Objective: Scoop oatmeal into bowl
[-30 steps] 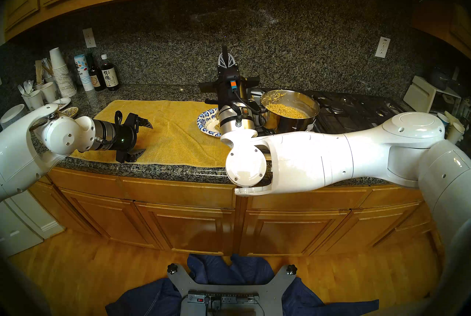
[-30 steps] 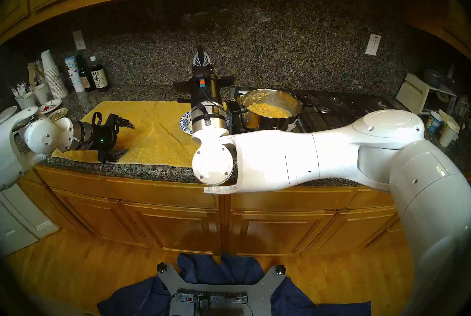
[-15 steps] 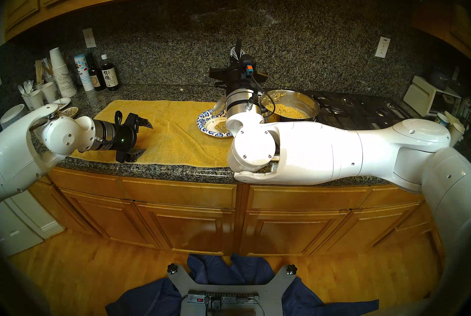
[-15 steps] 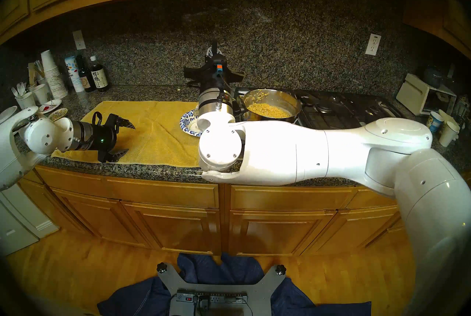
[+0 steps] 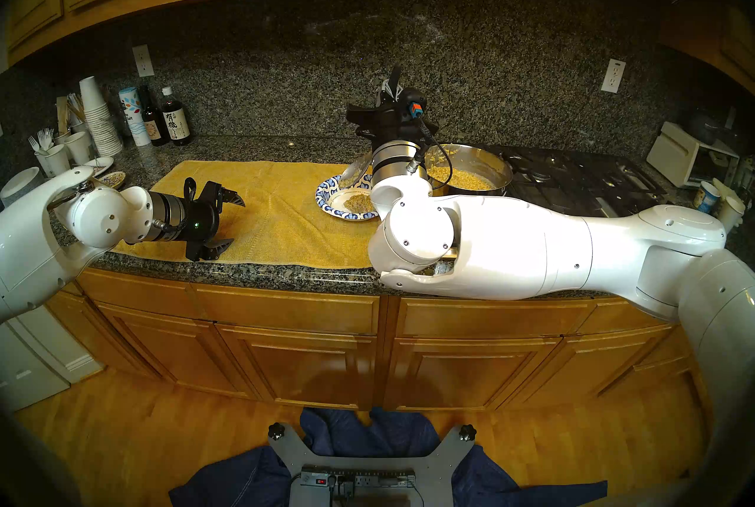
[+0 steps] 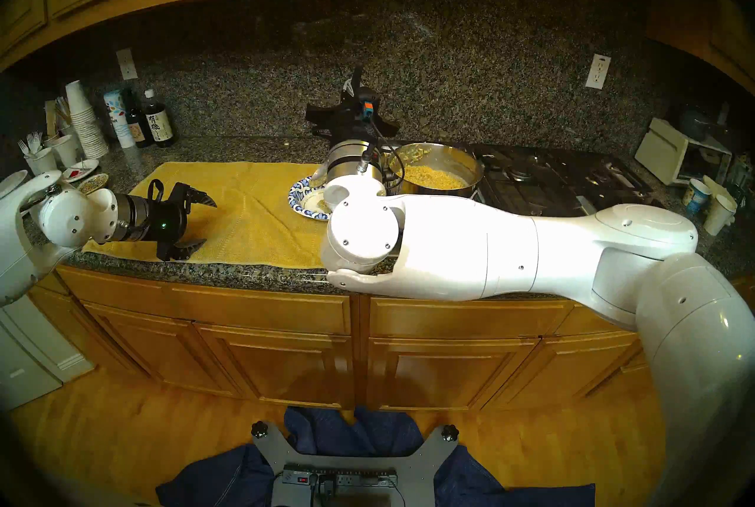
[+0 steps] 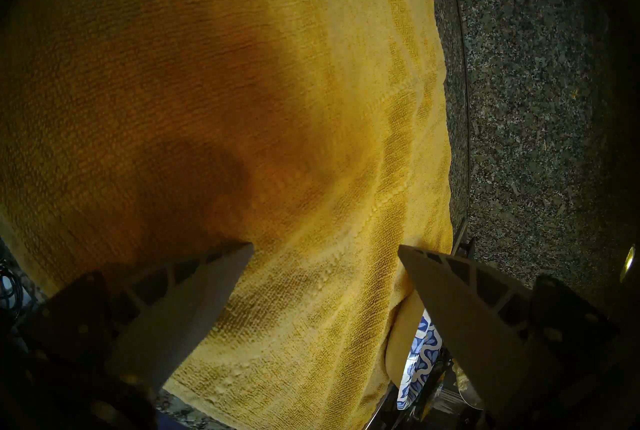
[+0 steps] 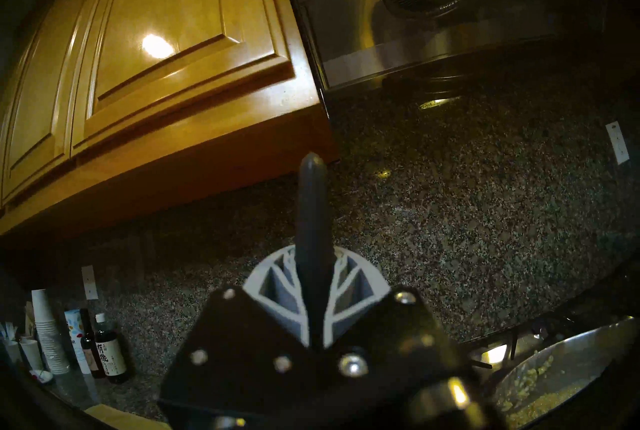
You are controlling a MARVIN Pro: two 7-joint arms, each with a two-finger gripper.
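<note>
Below right end effector (image 5: 391, 87), oatmeal (image 5: 358, 203) sits in bowl (image 5: 327, 204).

The right arm (image 5: 490, 240) hides the near side of the bowl (image 5: 327, 195) and the pot (image 5: 490, 167); the spoon (image 5: 354, 171) is mostly covered; bottle labels (image 5: 173, 126) stay unreadable.

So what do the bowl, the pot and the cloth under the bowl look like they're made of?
The bowl: thin printed paper by the look, matte blue-and-white rim, plain white centre. The pot: polished steel, mirror-bright wall with reflections. The cloth: yellow woven towelling, probably cotton, with a ribbed, nubbly weave and soft creases.
</note>
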